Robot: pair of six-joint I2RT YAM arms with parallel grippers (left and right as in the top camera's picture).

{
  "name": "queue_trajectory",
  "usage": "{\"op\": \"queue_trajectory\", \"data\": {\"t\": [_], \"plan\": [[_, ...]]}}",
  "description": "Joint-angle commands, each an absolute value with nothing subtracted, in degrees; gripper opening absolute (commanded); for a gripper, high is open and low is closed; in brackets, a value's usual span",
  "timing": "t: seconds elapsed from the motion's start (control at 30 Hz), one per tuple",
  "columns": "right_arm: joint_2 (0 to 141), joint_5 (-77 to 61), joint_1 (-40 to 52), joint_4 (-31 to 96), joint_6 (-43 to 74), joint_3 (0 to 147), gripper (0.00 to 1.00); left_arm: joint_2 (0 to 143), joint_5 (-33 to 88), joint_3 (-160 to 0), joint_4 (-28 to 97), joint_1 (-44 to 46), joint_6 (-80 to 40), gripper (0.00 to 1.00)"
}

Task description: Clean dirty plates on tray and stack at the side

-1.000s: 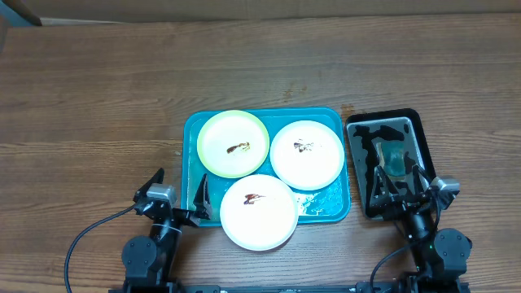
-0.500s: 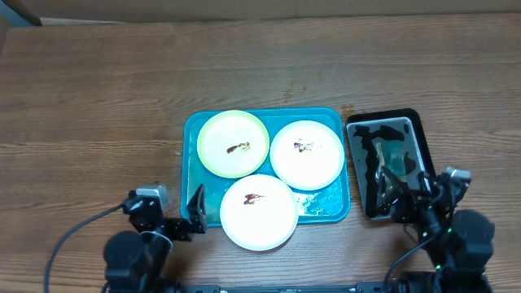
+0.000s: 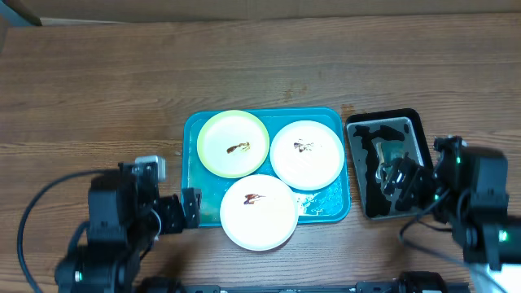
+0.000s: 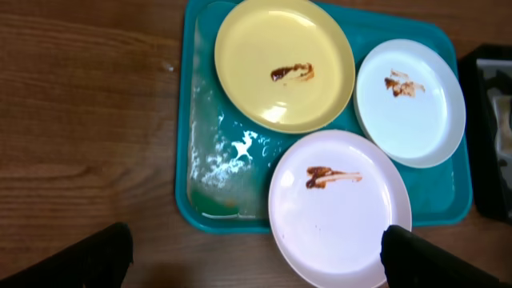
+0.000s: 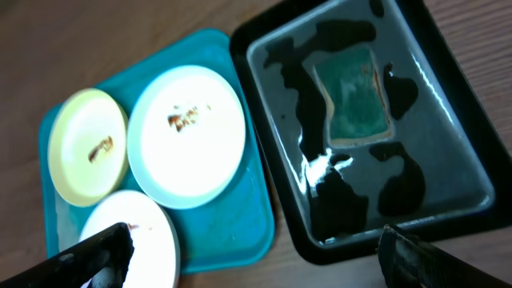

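We'd pinch the stiff, slick white plate (image 4: 340, 212) overhanging the tray (image 4: 186, 120) by its rim; left gripper (image 4: 256, 262) and right gripper (image 5: 260, 260) gape empty.

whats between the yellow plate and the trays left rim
Only wet, streaky tray floor beside the yellow plate; nothing sits there. Left wrist view shows it.

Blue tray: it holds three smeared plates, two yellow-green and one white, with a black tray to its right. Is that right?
Not quite: the colours are swapped. The overhead view shows one yellow-green plate, plus a back white plate and a front white plate. All three are smeared and on the blue tray, with the black tray to its right.
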State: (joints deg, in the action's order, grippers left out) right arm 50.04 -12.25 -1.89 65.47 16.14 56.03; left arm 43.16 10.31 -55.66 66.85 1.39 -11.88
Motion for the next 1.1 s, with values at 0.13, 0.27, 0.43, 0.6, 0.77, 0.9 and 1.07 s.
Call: {"op": "queue_trajectory", "data": {"t": [0.13,0.27,0.43,0.6,0.77,0.9,1.07], "plan": [[57.4,-11.3,-2.2,66.8,13.3,61.9,1.0,50.6,20.0,-58.1,66.3,1.1,-11.8,1.0],[59.9,-6.8,-2.2,65.2,13.9,61.9,1.0,53.4,20.2,-58.1,64.7,1.1,-10.8,1.0],[64.6,-2.8,-2.2,62.7,13.5,61.9,0.95,57.4,22.2,-58.1,58.1,1.1,-5.4,0.99],[72.3,-2.8,-2.2,59.3,11.6,61.9,0.9,63.3,23.9,-58.1,49.7,1.1,-2.3,0.96],[80.4,2.8,-2.2,55.7,11.5,61.9,0.88,67.6,24.1,-58.3,44.0,1.1,1.4,0.96],[87.0,4.9,-2.2,52.9,11.6,61.9,0.86,69.7,23.6,-58.3,39.9,1.1,2.0,0.97],[93.7,4.6,-2.2,51.7,12.0,61.9,0.73,70.1,23.4,-58.3,37.1,1.1,2.0,1.0]]}}
